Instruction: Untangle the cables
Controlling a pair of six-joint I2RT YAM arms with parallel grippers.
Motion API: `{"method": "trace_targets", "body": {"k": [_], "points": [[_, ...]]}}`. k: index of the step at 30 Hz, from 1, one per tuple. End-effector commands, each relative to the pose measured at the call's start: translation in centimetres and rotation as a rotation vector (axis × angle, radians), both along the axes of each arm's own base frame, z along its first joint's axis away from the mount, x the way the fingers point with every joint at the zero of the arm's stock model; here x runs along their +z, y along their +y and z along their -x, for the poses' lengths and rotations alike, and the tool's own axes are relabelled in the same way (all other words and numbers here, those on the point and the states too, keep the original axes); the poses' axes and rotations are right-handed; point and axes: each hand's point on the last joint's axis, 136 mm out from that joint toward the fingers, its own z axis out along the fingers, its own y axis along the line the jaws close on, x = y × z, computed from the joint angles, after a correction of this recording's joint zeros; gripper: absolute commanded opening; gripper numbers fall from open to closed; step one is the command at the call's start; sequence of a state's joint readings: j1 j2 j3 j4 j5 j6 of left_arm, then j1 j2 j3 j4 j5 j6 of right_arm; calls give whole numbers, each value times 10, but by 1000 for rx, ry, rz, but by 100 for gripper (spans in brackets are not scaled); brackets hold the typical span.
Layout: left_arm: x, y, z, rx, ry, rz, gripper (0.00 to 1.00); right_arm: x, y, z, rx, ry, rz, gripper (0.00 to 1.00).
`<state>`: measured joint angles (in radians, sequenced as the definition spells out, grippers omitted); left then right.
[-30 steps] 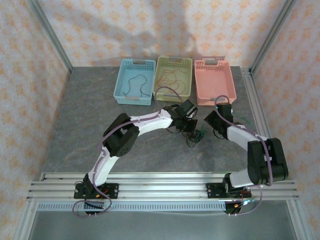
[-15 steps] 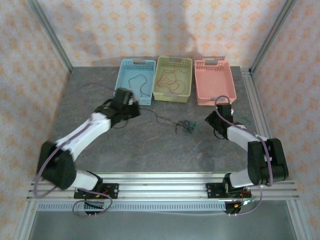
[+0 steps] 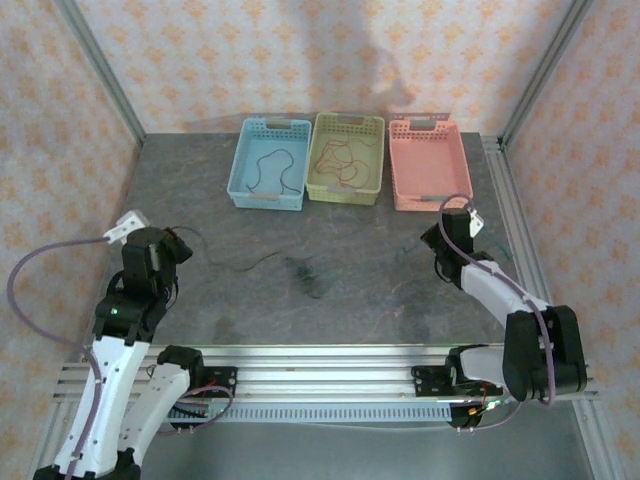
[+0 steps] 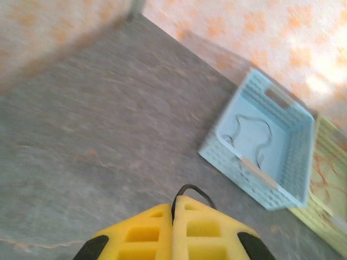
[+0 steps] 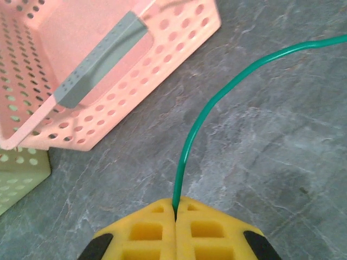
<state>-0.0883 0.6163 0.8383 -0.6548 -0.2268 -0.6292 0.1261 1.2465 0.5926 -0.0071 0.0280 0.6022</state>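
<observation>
Cables [image 3: 300, 268] still look tangled at this point. What's left on the open worktop [image 3: 380, 300] is a thin dark strand plus a blurry dark smudge near the middle, and that smudge looks like a leftover knot.

Left fingers [image 4: 179, 216] sit out at 9 o'clock on the worktop, pinched tight on a black cable [image 4: 192, 190]. A little loop of it pokes out right at the tips, and the rest trails off toward the centre. Right fingers [image 5: 175, 208] are over at 3 o'clock, clamped on a green cable [image 5: 217, 103] that arcs away from the tips, with the pink basket [image 5: 81, 81] just beside them at their 10 o'clock.

Up at 12 o'clock, the blue basket [image 3: 268, 165] already has a black wire in it, and the yellow-green basket [image 3: 345, 160] holds some reddish ones. I can't make out anything in the pink one.

My read is that this is the pull-apart step, each arm holding one colour with the two well apart. Next move is probably more untangling before any sorting. I'd check the strands are really free first, then lift high enough to clear the basket walls so the tails don't drag.
</observation>
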Motion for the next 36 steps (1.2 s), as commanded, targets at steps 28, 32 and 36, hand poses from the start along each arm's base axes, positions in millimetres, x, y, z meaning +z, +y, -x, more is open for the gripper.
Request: {"method": "trace_targets", "body": {"k": [28,32,36], "points": [[-87,-183,-71,-725,194,92,0,38,52,-16,251,-198,-144,0],[-104,-168,-86,-635,183,22,0,72,69,-24,332,-205,-181,0],[-107,-173,-91,-653,160,18,0,122,67,-30,334,-243,-152,0]]}}
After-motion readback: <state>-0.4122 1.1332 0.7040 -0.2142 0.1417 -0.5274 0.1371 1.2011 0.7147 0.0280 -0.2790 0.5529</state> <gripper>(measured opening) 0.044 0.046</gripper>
